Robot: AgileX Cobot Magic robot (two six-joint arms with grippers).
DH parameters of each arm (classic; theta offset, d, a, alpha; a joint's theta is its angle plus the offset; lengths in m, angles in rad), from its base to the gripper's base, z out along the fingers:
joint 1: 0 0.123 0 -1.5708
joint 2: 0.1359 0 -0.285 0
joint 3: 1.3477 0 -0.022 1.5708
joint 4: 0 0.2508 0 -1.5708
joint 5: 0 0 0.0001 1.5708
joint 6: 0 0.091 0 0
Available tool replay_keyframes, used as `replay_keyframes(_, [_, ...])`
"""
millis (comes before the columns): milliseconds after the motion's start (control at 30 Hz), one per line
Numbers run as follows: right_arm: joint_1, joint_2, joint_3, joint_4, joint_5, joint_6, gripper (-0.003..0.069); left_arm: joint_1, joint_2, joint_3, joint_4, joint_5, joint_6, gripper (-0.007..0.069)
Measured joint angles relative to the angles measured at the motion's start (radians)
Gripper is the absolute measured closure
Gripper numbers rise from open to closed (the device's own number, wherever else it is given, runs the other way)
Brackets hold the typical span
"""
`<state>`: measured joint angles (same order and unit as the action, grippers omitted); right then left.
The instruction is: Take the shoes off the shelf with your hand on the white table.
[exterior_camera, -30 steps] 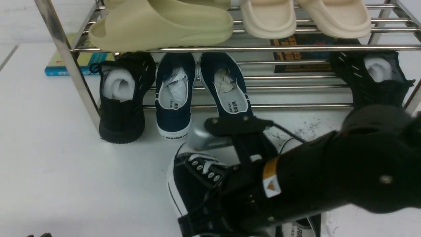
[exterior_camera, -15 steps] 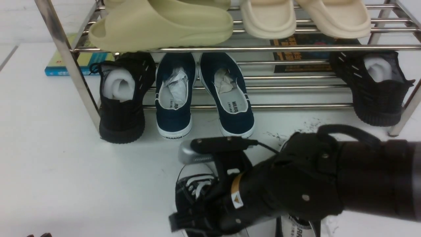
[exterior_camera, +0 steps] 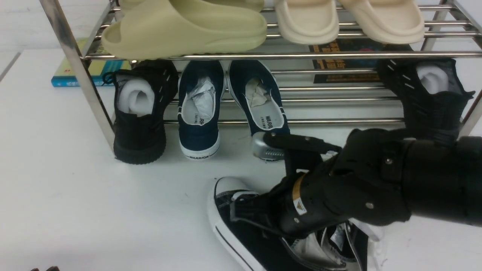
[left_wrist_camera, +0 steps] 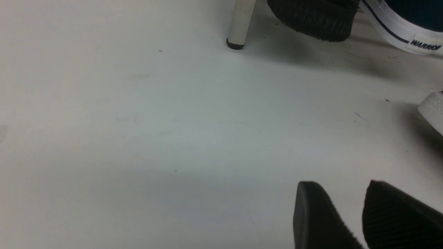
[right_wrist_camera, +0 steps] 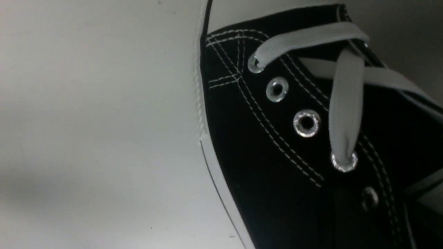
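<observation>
One of the shoes, a black canvas sneaker [exterior_camera: 229, 222] with a white toe cap, lies on the white table [exterior_camera: 75, 188] in front of the shelf [exterior_camera: 339, 121]. My right gripper [exterior_camera: 244, 210], the hand, hangs low over its laced middle, and the front view's bottom edge cuts off the heel. The right wrist view is filled by the sneaker's eyelets and white lace [right_wrist_camera: 346, 103]; the jaws do not show there. My left gripper [left_wrist_camera: 341, 188] hovers open and empty over the table, and the sneaker's toe cap [left_wrist_camera: 432, 110] shows at that view's edge.
On the shelf's lower tier stand navy slip-ons [exterior_camera: 199, 109] between two black knit sneakers [exterior_camera: 139, 113] [exterior_camera: 429, 94]. Foam slides [exterior_camera: 184, 26] lie on the upper tier. Books [exterior_camera: 90, 71] lie behind. A shelf leg [left_wrist_camera: 240, 24] stands near my left gripper.
My right arm has swung right and back toward the shelf. The black canvas sneaker now lies with its toe cap uncovered. The left gripper has not moved.
</observation>
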<state>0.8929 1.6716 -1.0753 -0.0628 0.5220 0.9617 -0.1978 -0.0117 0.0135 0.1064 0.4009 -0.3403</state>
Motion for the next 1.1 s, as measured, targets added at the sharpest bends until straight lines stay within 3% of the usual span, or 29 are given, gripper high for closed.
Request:
replay_keyframes(67, [-0.001, 0.000, 0.000, -0.016, 0.000, 0.011, 0.0495, 0.000, 0.000, 0.000, 0.000, 0.000, 0.000, 0.0383])
replay_keyframes(200, [-0.006, -0.001, -0.002, -0.058, -0.013, 0.031, 0.0380, 0.000, 0.000, 0.000, 0.000, 0.000, 0.000, 0.0383])
replay_keyframes(233, [-0.011, -0.001, -0.005, -0.071, -0.026, 0.033, 0.0306, 0.000, 0.000, 0.000, 0.000, 0.000, 0.000, 0.0383])
replay_keyframes(400, [-0.015, 0.001, -0.016, -0.091, -0.032, 0.039, 0.0137, 0.000, 0.000, 0.000, 0.000, 0.000, 0.000, 0.0383])
replay_keyframes(467, [-0.015, 0.003, -0.043, -0.091, 0.009, 0.014, 0.0093, 0.000, 0.000, 0.000, 0.000, 0.000, 0.000, 0.0383])
replay_keyframes(567, [-0.016, 0.001, -0.069, -0.091, 0.064, -0.027, 0.0084, 0.000, 0.000, 0.000, 0.000, 0.000, 0.000, 0.0383])
replay_keyframes(700, [-0.023, -0.030, -0.132, -0.059, 0.229, -0.147, 0.0113, 0.000, 0.000, 0.000, 0.000, 0.000, 0.000, 0.0383])
replay_keyframes(967, [-0.023, -0.131, -0.214, 0.089, 0.378, -0.445, 0.0318, 0.000, 0.000, 0.000, 0.000, 0.000, 0.000, 0.0383])
replay_keyframes(1067, [-0.023, -0.119, -0.217, 0.281, 0.353, -0.638, 0.0528, 0.000, 0.000, 0.000, 0.000, 0.000, 0.000, 0.0383])
replay_keyframes(1100, [-0.023, -0.119, -0.217, 0.281, 0.349, -0.638, 0.0539, 0.000, 0.000, 0.000, 0.000, 0.000, 0.000, 0.0383])
